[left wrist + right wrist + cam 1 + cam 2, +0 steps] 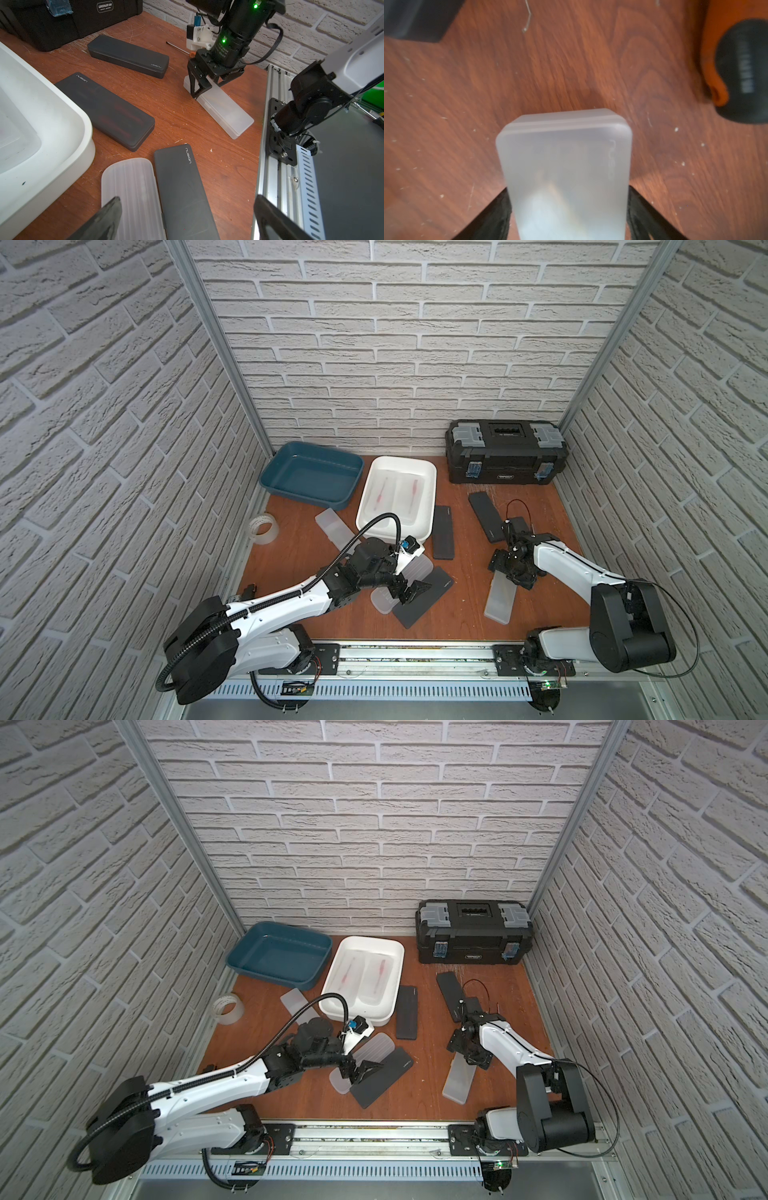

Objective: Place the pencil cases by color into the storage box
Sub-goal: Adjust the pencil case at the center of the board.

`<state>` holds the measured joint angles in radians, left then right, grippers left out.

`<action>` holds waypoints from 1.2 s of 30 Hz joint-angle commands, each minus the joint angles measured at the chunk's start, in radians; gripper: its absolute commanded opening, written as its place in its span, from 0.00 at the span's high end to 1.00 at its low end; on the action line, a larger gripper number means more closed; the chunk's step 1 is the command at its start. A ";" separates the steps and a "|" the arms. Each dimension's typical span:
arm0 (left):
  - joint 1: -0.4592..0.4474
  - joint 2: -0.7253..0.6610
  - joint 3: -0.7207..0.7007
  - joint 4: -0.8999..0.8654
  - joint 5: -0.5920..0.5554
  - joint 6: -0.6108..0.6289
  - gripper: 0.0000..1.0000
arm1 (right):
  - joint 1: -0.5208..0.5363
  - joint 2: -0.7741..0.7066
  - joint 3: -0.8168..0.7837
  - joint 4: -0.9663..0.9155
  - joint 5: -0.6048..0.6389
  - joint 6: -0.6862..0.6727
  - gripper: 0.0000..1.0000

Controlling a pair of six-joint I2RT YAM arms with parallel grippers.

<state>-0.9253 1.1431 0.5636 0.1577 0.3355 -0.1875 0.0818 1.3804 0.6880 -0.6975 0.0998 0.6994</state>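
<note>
One-end grip: right gripper (207,89) is closing on the frosted pencil case (226,112) right of the white tub (403,461); lifted so, it may pivot and slip. Nearer the tub, left gripper (409,591) hovers, jaws wide apart.

Both top views are looking steeply down from high above on the whole table (457,614), while the wrist cameras are hovering close over it, both catching one frosted case (224,108).

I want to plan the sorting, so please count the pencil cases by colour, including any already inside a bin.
Frosted white pencil cases: 5
Black pencil cases: 3
Total: 8
</note>
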 commanded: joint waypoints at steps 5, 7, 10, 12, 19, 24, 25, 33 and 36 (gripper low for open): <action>0.006 0.017 0.027 0.045 0.009 -0.007 0.02 | 0.027 -0.014 0.035 -0.027 0.034 -0.035 0.37; 0.009 0.028 0.033 0.042 0.011 -0.007 0.02 | 0.051 0.002 0.071 -0.046 0.052 -0.048 0.40; 0.013 0.038 0.039 0.039 0.012 -0.008 0.02 | 0.112 0.025 0.118 -0.064 0.080 -0.051 0.43; 0.017 0.042 0.041 0.037 0.012 -0.011 0.02 | 0.170 0.045 0.159 -0.088 0.125 -0.048 0.43; 0.036 0.065 0.051 0.039 0.022 -0.024 0.02 | 0.280 0.166 0.324 -0.086 0.148 -0.144 0.41; 0.047 0.068 0.056 0.034 0.025 -0.031 0.02 | 0.280 0.318 0.456 -0.084 0.088 -0.263 0.41; 0.050 0.069 0.057 0.034 0.025 -0.032 0.02 | 0.280 0.352 0.487 -0.091 0.089 -0.285 0.40; 0.061 0.064 0.059 0.021 0.020 -0.035 0.02 | 0.254 0.549 0.669 -0.122 0.055 -0.394 0.36; 0.063 0.059 0.058 0.016 0.014 -0.035 0.02 | 0.230 0.585 0.693 -0.119 0.039 -0.414 0.33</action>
<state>-0.8703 1.2098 0.6014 0.1555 0.3466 -0.2207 0.3351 1.9575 1.3556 -0.7872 0.1558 0.3374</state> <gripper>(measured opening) 0.982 0.713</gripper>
